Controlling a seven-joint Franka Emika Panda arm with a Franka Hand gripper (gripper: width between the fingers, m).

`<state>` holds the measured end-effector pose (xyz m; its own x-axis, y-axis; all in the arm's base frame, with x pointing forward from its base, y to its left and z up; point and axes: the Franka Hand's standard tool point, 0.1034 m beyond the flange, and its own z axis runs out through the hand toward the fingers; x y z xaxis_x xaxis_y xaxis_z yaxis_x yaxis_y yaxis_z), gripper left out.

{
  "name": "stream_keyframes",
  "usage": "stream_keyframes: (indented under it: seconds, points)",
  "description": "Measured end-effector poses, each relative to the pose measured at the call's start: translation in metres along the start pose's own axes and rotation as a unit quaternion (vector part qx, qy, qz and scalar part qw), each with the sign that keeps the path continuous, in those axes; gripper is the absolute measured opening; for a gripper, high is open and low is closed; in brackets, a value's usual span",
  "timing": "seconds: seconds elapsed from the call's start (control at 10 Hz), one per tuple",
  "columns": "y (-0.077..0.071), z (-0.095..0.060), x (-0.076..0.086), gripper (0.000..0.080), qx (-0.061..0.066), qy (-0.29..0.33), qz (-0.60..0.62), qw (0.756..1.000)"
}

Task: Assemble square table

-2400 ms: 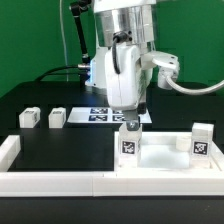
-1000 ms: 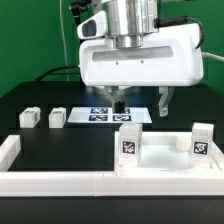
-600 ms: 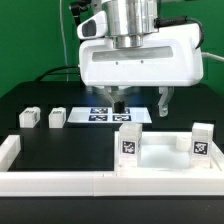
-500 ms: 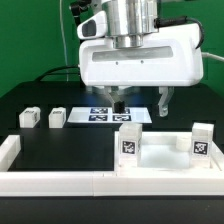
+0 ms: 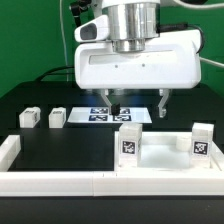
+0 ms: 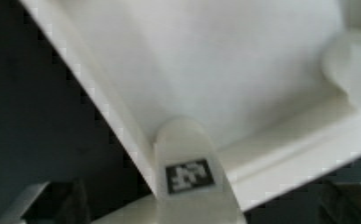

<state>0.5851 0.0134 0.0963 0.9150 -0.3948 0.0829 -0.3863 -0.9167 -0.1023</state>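
White plastic parts on a black table (image 5: 60, 145), listed from the exterior view's left to its right.

1. First loose leg block (image 5: 29, 117): small, white, lying on the table, well apart from the slab.
2. Second loose leg block (image 5: 58, 117): same kind, just beside the first, with dark tags on its top and right side.
3. Marker board (image 5: 100, 113): flat, white, printed with tags, lying behind the slab and partly covered by the gripper's fingers.
4. Square table slab (image 5: 165, 152): thick, white, at the front on the exterior view's right, close behind the border wall (image 5: 60, 181). Two legs stand upright at its near corners, the left leg (image 5: 129, 142) and the right leg (image 5: 201, 140), each with a black-and-white tag facing the camera.

Hard to make out: the slab's right edge is cut off by the frame, and where the slab ends and the wall begins cannot be told. The wrist view is blurred. It gives only pale slab surface (image 6: 212, 70), one tagged leg (image 6: 191, 170) and two dark fingertips (image 6: 26, 205) at the picture's edge.

Arm: the gripper (image 5: 138, 103) points straight down over the slab, near its left leg. Its broad white body fills the upper middle, and the arm above is cut off. The fingers (image 5: 163, 103) stand wide apart, released, with nothing between them.
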Motion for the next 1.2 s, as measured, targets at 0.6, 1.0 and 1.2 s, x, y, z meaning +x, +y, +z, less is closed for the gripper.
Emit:
stream_keyframes:
  seconds: [0.6,1.0,1.2]
  points:
    - [0.04,0.03,-0.018,0.0649,-0.019,-0.001,-0.185,0.982]
    - [0.045,0.042,-0.02,0.0649,-0.02,-0.026,-0.179,0.983]
    - [0.049,0.068,-0.019,0.0649,-0.029,-0.043,-0.179,0.983]
